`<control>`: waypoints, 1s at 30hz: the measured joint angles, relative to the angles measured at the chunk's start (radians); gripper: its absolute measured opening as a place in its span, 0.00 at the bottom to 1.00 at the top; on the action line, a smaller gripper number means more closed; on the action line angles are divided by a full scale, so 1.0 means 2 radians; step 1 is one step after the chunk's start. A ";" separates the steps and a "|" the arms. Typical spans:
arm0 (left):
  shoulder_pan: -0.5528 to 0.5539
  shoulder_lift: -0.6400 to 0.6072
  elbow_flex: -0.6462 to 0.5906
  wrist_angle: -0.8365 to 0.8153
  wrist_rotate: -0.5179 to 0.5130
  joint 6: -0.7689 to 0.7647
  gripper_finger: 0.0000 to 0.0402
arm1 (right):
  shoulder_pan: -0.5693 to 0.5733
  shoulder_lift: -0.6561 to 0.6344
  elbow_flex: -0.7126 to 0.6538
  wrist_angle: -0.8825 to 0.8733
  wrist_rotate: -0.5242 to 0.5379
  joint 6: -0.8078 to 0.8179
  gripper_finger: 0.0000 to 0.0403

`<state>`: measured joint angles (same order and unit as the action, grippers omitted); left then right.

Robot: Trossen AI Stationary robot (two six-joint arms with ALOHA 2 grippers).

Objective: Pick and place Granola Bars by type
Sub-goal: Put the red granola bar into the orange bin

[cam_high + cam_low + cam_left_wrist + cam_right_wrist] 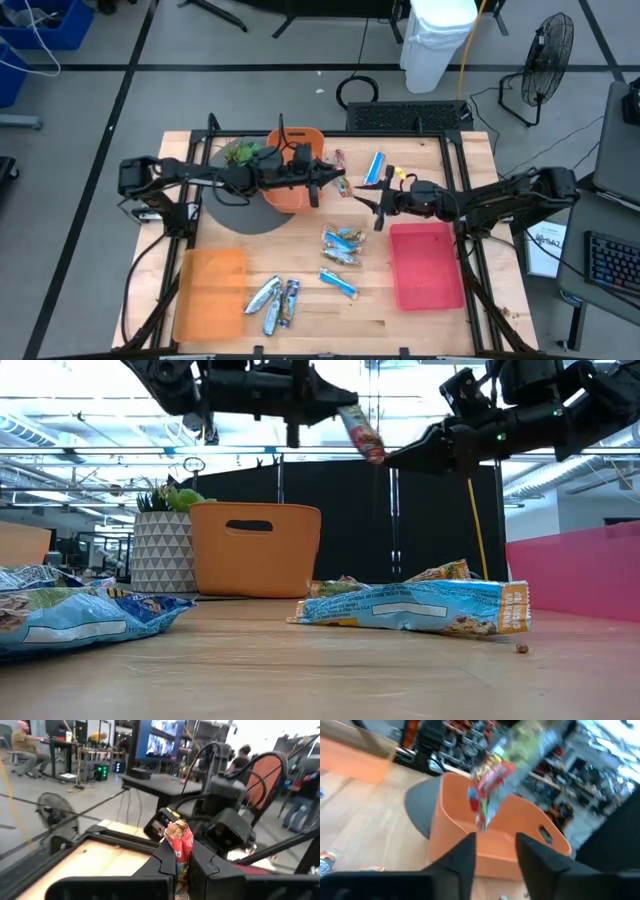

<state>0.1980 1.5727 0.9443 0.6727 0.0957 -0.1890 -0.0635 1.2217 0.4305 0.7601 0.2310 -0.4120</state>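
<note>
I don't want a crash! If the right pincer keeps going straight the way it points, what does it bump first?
Probably the red-wrapped granola bar held up by the left pincer. It hangs right ahead of the open right pincer, with the orange bin behind, though depth is hard to judge.

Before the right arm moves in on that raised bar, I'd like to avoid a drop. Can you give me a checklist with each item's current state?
1. Left gripper shut on the red shiny-wrapped granola bar: ok.
2. Bar lifted off the wooden table: ok, it hangs high in the low view.
3. Right gripper open to receive: ok, its fingers stand apart.
4. Bar between the right fingers: not ok, it sits ahead of them, not yet in the gap.
5. Enough free wrapper for a second grip: cannot tell.
6. What lies below if the bar slips: the orange plastic bin shows behind the bar in the right wrist view, but whether it sits directly under it: cannot tell.
</note>
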 joint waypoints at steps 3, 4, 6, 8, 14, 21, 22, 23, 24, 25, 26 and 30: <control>0.000 -0.030 0.000 -0.064 -0.019 0.023 0.04 | 0.000 -0.030 0.000 -0.041 0.028 0.016 0.48; 0.000 -0.042 -0.001 -0.091 -0.032 0.032 0.04 | 0.000 -0.041 0.000 -0.054 0.035 0.018 0.51; 0.000 -0.061 -0.003 -0.137 -0.067 0.048 0.04 | 0.000 -0.069 0.000 -0.092 0.044 0.020 0.57; 0.000 -0.083 -0.013 -0.188 -0.100 0.053 0.04 | 0.000 -0.098 0.000 -0.123 0.043 0.031 0.60; -0.002 -0.139 -0.093 -0.187 -0.144 0.040 0.04 | 0.000 -0.193 0.000 -0.211 0.040 0.077 0.64; 0.003 -0.206 -0.238 -0.054 -0.150 -0.009 0.04 | 0.000 -0.265 -0.001 -0.292 0.028 0.095 0.62; 0.003 -0.213 -0.252 -0.040 -0.151 -0.013 0.04 | 0.000 -0.273 -0.003 -0.299 0.027 0.095 0.61; 0.003 -0.220 -0.264 -0.031 -0.151 -0.016 0.04 | 0.000 -0.280 -0.007 -0.299 0.026 0.095 0.61; 0.003 -0.227 -0.273 -0.028 -0.152 -0.019 0.04 | 0.000 -0.287 -0.011 -0.297 0.026 0.095 0.60; 0.003 -0.233 -0.279 -0.026 -0.152 -0.023 0.04 | 0.000 -0.297 -0.019 -0.297 0.026 0.095 0.60; 0.003 -0.237 -0.280 -0.023 -0.153 -0.025 0.04 | 0.000 -0.306 -0.029 -0.296 0.026 0.095 0.60; 0.003 -0.246 -0.286 -0.025 -0.153 -0.020 0.04 | 0.000 -0.343 -0.083 -0.260 0.026 0.103 0.58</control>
<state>0.2039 1.0802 0.3721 0.6232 -0.2106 -0.2298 -0.0635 0.5354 0.2648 0.2393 0.2836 -0.2056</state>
